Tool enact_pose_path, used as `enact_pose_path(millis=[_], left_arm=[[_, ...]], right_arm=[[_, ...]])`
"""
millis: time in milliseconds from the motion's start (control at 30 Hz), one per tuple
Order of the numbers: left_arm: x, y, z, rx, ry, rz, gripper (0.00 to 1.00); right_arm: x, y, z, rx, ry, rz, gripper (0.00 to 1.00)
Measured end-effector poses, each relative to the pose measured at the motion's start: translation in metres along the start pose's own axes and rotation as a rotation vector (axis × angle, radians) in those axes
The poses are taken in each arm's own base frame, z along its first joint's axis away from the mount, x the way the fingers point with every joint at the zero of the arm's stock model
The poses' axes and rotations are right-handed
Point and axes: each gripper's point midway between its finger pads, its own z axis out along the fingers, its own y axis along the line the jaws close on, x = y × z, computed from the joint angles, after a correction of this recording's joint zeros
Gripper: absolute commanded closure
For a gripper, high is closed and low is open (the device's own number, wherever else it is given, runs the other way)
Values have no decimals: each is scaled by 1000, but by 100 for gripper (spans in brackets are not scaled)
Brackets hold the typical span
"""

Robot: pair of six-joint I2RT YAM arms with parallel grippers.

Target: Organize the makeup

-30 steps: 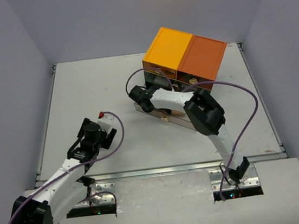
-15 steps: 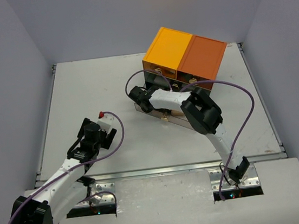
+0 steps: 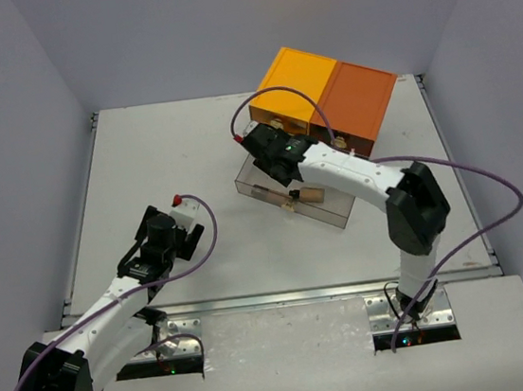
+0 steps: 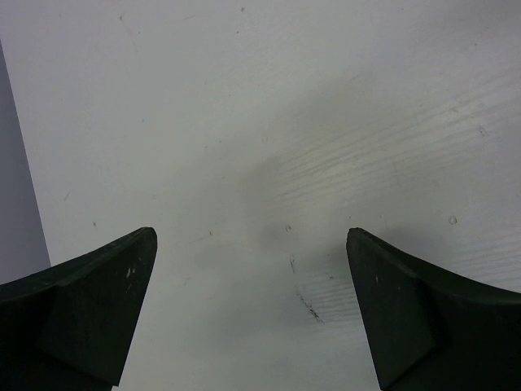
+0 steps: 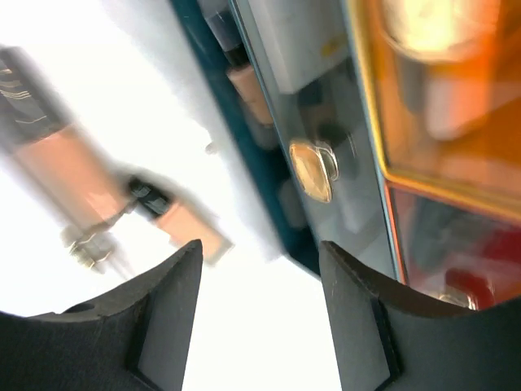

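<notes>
The chest (image 3: 324,100) stands far right on the table (image 3: 162,160); its open drawer (image 3: 336,211) before it holds tubes (image 3: 307,195)

White table (image 3: 162,160), orange-topped drawer chest (image 3: 325,92) far right

We record a blurred view. The right gripper (image 5: 260,252) shows two dark fingers standing apart, with nothing between them. At the left a peach-orange tube (image 5: 57,163) lies on a white surface (image 5: 260,342), with a smaller dark-capped tube (image 5: 175,218) just beside it. To the right, a clear drawer front (image 5: 362,212) carries a gold knob (image 5: 313,169). The orange chest (image 5: 456,106) fills the far right.
</notes>
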Motion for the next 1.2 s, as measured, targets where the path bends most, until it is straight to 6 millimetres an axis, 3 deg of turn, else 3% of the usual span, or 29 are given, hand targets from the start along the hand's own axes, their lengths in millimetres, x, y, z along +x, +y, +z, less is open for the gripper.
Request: enact_pose_path(millis=[100, 167, 267, 400, 600, 867, 1200], left_arm=[[-1, 1, -1, -4, -6, -2, 0], [-3, 2, -2, -9, -14, -6, 0], [-6, 4, -3, -14, -26, -10, 0], [-7, 5, -3, -19, -31, -13, 0], [-7, 6, -3, -23, -30, -16, 0], [-7, 6, -4, -23, -31, -16, 0], [-6, 6, -3, -23, -30, -16, 0]], right_arm=[[-1, 1, -28, -92, -96, 131, 43], [2, 15, -38, -174, -177, 239, 47], [31, 47, -49, -318, -238, 410, 52], [70, 84, -56, -384, -281, 620, 49], [90, 129, -62, -401, -344, 831, 46], [86, 139, -18, -219, -258, 1022, 46], [83, 108, 21, 30, -276, 1176, 48]])
